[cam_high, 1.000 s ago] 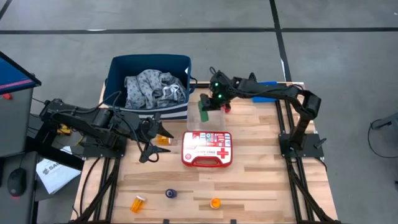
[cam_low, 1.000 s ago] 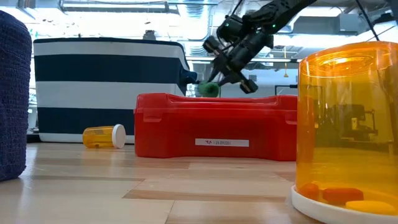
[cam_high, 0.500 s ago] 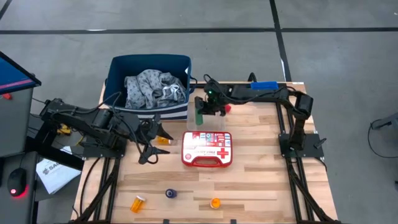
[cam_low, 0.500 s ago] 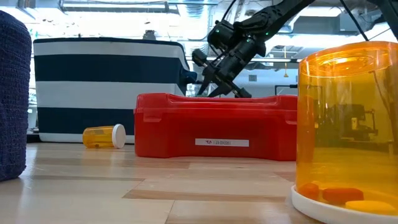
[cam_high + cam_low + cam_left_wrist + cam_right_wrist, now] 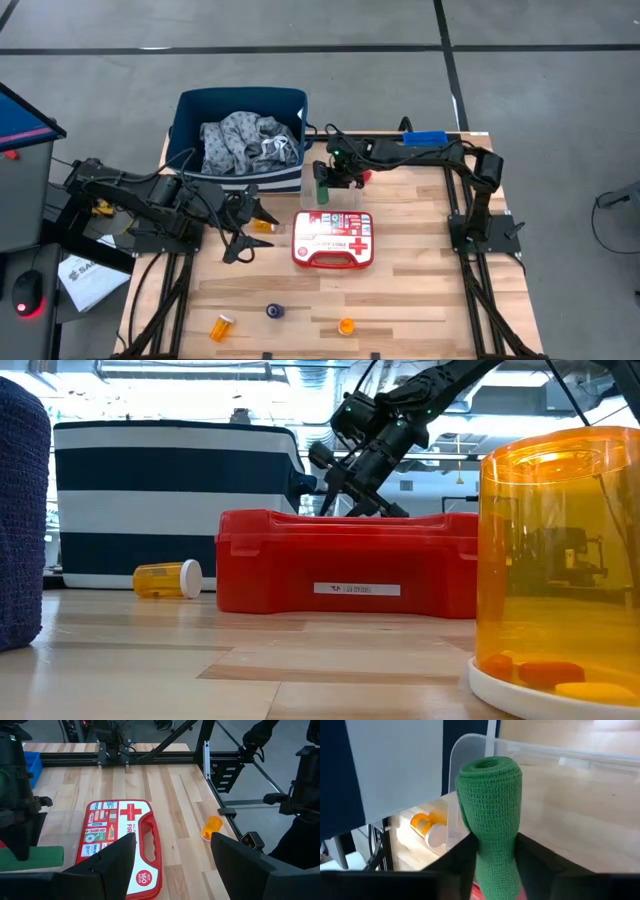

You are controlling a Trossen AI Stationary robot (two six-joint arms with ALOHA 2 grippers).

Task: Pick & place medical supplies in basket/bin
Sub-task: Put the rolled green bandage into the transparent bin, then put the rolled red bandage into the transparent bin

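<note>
My right gripper (image 5: 323, 181) is shut on a green cylinder (image 5: 490, 805) just right of the navy basket (image 5: 190, 110), over a clear plastic tray (image 5: 318, 192). A grey-white cloth (image 5: 245, 140) lies inside the basket. In the low view my right gripper (image 5: 350, 490) dips behind the red first-aid case (image 5: 345, 575). My left gripper (image 5: 246, 221) waits open at the table's left side, beside an orange pill bottle (image 5: 263, 226) lying on its side. Two more pill bottles (image 5: 222, 325) (image 5: 346, 326) and a dark blue cylinder (image 5: 274, 311) sit near the near edge. A red cylinder (image 5: 366, 175) lies by the right arm. My right gripper pinches the green cylinder between its two fingers (image 5: 462, 857), around the middle. The fingers point down across the cylinder, whose free end (image 5: 487, 765) sticks out past them over the clear tray (image 5: 470, 750). Whether it rests on anything, I cannot tell.
The first-aid case (image 5: 333, 238) lies in the table's middle, between both arms. The small bright blue bin (image 5: 425, 137) sits at the far right edge. Bare wood lies to the right of the case. A large orange bottle (image 5: 560, 560) stands close to the low camera.
My right gripper has carried the green cylinder a little way down, behind the first-aid case and beside the basket. Over the last half second it has hardly moved.
</note>
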